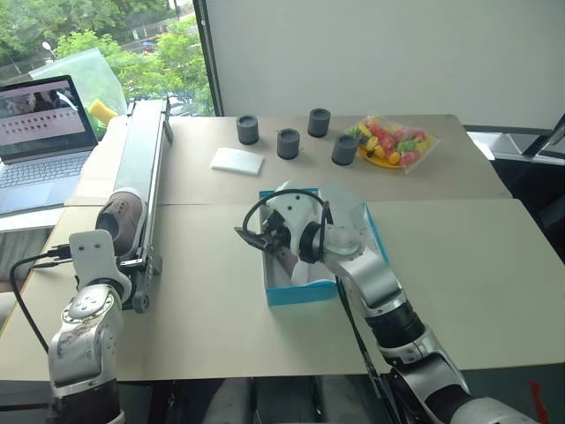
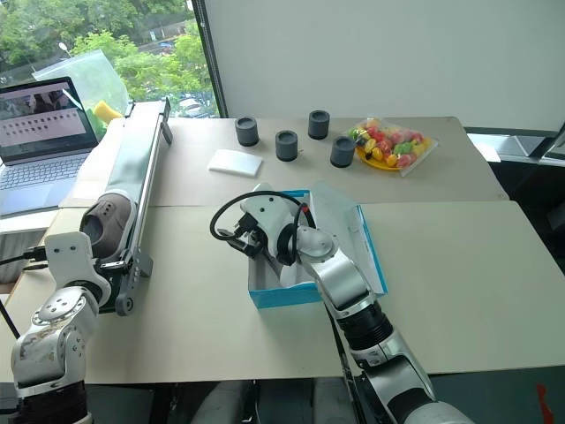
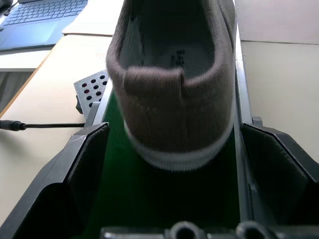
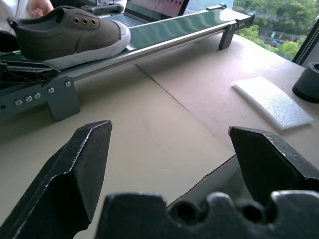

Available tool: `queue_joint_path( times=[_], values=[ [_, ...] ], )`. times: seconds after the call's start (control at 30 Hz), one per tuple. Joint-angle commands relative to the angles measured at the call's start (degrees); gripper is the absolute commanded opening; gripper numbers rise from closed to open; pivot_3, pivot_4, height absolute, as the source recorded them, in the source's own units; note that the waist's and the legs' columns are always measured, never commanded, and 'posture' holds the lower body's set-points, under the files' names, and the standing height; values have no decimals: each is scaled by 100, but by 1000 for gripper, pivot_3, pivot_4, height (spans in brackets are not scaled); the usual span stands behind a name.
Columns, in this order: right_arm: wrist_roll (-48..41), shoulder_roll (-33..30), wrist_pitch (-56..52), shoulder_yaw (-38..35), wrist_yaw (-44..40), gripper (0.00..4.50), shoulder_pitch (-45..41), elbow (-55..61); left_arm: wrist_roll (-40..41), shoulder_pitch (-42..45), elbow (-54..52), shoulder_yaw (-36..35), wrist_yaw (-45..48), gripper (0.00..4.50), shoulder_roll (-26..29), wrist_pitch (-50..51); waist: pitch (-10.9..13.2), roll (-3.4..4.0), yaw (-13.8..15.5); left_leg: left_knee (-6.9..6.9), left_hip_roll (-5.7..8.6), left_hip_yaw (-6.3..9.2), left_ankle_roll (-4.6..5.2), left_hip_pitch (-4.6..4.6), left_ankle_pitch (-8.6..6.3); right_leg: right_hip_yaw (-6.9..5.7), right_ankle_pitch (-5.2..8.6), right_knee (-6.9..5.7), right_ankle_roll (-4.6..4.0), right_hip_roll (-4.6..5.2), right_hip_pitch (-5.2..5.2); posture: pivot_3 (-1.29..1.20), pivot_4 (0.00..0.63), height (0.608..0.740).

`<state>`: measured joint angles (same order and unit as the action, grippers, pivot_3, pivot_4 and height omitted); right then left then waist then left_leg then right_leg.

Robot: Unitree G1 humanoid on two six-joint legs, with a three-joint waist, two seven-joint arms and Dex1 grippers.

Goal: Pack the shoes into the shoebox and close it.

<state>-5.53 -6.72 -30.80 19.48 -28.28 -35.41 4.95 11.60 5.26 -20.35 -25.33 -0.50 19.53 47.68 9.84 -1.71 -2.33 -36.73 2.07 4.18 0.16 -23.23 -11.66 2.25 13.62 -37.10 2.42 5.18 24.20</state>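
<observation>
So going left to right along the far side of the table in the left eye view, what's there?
Laptop → conveyor belt → white foam pad → four dark grey cups → bag of colourful items.

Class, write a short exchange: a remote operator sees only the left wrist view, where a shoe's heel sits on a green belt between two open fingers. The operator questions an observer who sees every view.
Operator: Where is the shoebox?
Observer: The shoebox stands open on the table, to the right of the conveyor.
Operator: And the other arm?
Observer: The right gripper hangs over the shoebox's left edge, its fingers open and holding nothing.
</observation>
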Motion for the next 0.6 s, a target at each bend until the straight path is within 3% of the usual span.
queue_joint_path(
  times=[0.03,0.13,0.2,0.33,0.47,0.6],
  values=[
    [-55,31,-70,-149,21,4500,-85,263,102,84,-70,-167,-17,3805,-78,22,0,0,0,0,0,0,0,0,0,0,0,0,0,0,0,0,150,740],
    [-85,49,-111,-190,30,4500,-108,289,130,136,-111,-234,-37,2872,-112,97,0,0,4,0,0,0,0,2,0,0,0,-3,0,-1,0,0,150,740],
    [-96,59,-133,-206,33,4500,-129,294,150,172,-126,-273,-58,2620,-111,142,0,0,4,0,0,0,0,5,0,0,0,-4,-1,-1,-3,0,150,740],
    [-92,87,-145,-231,42,4500,-169,265,158,287,-206,-323,-131,2620,-133,40,-1,-1,8,0,0,0,-2,9,1,0,-1,-5,-2,-1,-6,0,150,740],
    [-307,299,-363,-497,152,4500,-238,175,-380,305,-457,15,-341,2620,41,-761,-2,-5,8,0,0,1,-2,3,1,0,-2,-3,-3,-1,-1,0,150,740],
    [-1485,1088,-1675,-1638,525,4500,-474,27,-1177,71,-694,846,-346,2620,241,-1789,-2,-7,15,0,-1,1,-5,-6,0,2,-3,-2,-4,-1,8,0,150,740]
  ],
)
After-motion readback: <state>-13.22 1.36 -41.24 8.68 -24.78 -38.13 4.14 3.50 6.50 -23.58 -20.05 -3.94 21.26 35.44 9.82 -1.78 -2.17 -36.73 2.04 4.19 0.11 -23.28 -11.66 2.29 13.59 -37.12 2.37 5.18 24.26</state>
